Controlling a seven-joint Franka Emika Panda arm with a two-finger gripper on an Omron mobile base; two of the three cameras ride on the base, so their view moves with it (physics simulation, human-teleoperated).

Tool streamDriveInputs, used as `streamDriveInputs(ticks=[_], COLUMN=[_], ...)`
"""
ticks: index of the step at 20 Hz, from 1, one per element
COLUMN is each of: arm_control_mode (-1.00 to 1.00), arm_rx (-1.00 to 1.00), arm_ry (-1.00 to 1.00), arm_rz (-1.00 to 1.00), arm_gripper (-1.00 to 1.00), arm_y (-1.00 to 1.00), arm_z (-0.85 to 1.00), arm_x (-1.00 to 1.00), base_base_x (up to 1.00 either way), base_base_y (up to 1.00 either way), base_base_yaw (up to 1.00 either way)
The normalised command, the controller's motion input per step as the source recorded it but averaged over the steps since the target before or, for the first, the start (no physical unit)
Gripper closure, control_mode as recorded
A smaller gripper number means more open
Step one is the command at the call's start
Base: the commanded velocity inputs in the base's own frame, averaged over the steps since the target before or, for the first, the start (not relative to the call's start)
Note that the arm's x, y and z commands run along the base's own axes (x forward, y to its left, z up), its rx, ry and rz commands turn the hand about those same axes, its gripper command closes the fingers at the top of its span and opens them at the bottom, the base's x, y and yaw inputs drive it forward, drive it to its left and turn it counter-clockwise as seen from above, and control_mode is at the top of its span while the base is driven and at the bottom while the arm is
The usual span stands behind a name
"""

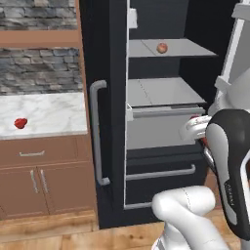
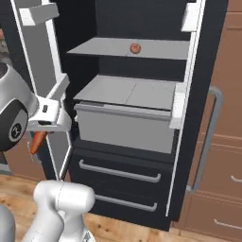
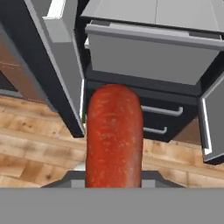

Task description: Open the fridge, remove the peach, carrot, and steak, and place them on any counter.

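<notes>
The fridge (image 1: 110, 146) stands open, its doors swung wide in both base views. On its upper shelf rests the peach (image 1: 161, 48), a small pinkish ball (image 2: 135, 48). The steak (image 1: 20, 123) lies on the counter (image 1: 53, 110) left of the fridge. My gripper (image 2: 42, 133) hangs in front of the fridge's lower part, shut on the carrot (image 2: 37, 142), which points down from the fingers. In the hand view the carrot (image 3: 113, 135) runs up the middle, over the wooden floor and the fridge's lower drawers.
A light-grey bin (image 2: 124, 127) sits under the fridge's middle shelf. The open door (image 2: 45, 75) stands close beside my hand. Brown cabinets (image 1: 39, 176) lie under the counter, more cabinets (image 2: 222, 156) right of the fridge. Wooden floor (image 3: 35, 131) spreads below.
</notes>
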Motion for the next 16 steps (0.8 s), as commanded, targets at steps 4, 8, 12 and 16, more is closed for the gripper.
streamDriveInputs(ticks=[4, 8, 12, 16], arm_control_mode=[1.00, 1.00, 1.00, 1.00], arm_rx=[0.00, 0.00, 0.00, 0.00], arm_ry=[0.00, 0.00, 0.00, 0.00], arm_rz=[0.00, 0.00, 0.00, 0.00], arm_gripper=[1.00, 1.00, 1.00, 1.00], arm_y=[0.00, 0.00, 0.00, 0.00], arm_z=[0.00, 0.00, 0.00, 0.00], arm_x=[0.00, 0.00, 0.00, 0.00], base_base_x=[-0.19, -0.49, 0.08, 0.45], base_base_y=[1.00, 1.00, 1.00, 1.00], base_base_yaw=[0.00, 0.00, 0.00, -0.04])
